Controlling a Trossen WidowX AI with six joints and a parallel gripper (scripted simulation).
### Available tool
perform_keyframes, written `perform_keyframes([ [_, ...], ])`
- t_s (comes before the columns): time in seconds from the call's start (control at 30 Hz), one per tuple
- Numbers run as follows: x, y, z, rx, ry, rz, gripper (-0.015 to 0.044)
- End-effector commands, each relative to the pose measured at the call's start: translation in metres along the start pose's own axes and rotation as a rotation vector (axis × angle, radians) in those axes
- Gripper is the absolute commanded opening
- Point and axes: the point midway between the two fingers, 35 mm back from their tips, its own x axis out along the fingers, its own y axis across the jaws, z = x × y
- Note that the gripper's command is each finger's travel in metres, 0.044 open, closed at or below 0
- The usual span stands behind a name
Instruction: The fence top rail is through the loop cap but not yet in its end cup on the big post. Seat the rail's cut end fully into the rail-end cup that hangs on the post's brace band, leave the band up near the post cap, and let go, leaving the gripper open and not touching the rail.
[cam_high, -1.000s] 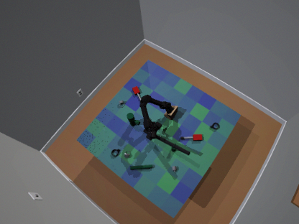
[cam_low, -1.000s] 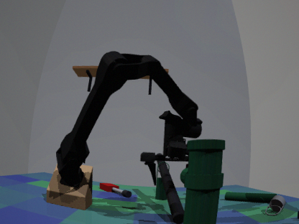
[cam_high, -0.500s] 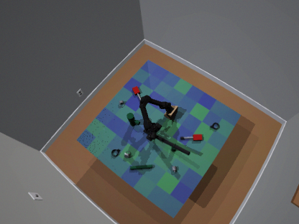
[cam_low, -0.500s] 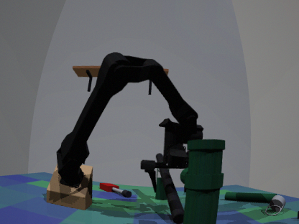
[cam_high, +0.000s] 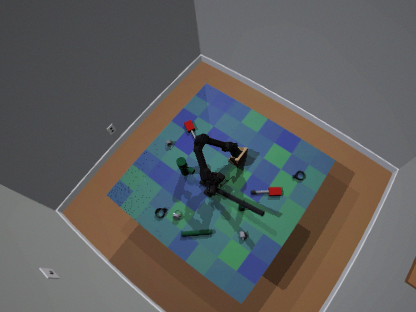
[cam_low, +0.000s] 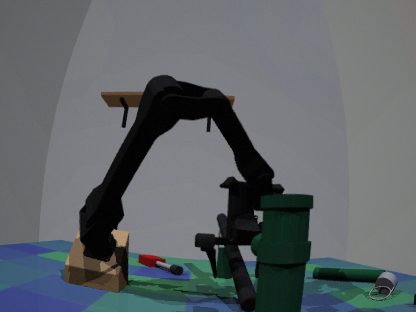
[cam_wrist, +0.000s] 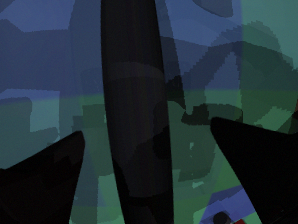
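Observation:
My gripper (cam_high: 212, 187) (cam_low: 235, 261) (cam_wrist: 149, 131) is open, pointing down, one finger on each side of the black top rail (cam_high: 241, 202) (cam_low: 239, 272) (cam_wrist: 135, 100). Whether a finger touches it cannot be told. The rail slopes down toward its near end in the exterior view. That end lies left of the big green post (cam_high: 182, 165) (cam_low: 281, 287), below the brace band (cam_low: 285, 252) and apart from the rail-end cup (cam_low: 256, 245). The band sits below the post cap (cam_low: 286, 201). The small green post (cam_high: 242, 207) (cam_low: 224, 265) stands under the rail; its loop cap is unclear.
A green bar (cam_high: 196, 233) (cam_low: 348, 274) lies on the mat. Red-handled tools (cam_high: 275, 191) (cam_high: 189, 126), black rings (cam_high: 160, 212) (cam_high: 299, 175) and grey fittings (cam_high: 177, 215) (cam_high: 242, 235) (cam_high: 169, 143) lie around. The arm's wooden base block (cam_high: 241, 155) (cam_low: 95, 272) stands at the left in the exterior view.

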Motion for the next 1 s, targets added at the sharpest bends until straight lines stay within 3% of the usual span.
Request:
perform_keyframes([
  [0.0,0.0071,-0.0016,0.0003,-0.007,-0.005,-0.003,0.044],
  [0.17,0.0126,-0.0022,0.0006,-0.007,-0.006,-0.003,0.044],
  [0.4,0.0126,-0.0022,0.0006,-0.007,-0.006,-0.003,0.0256],
  [0.97,0.0126,-0.0022,0.0006,-0.007,-0.006,-0.003,0.0143],
])
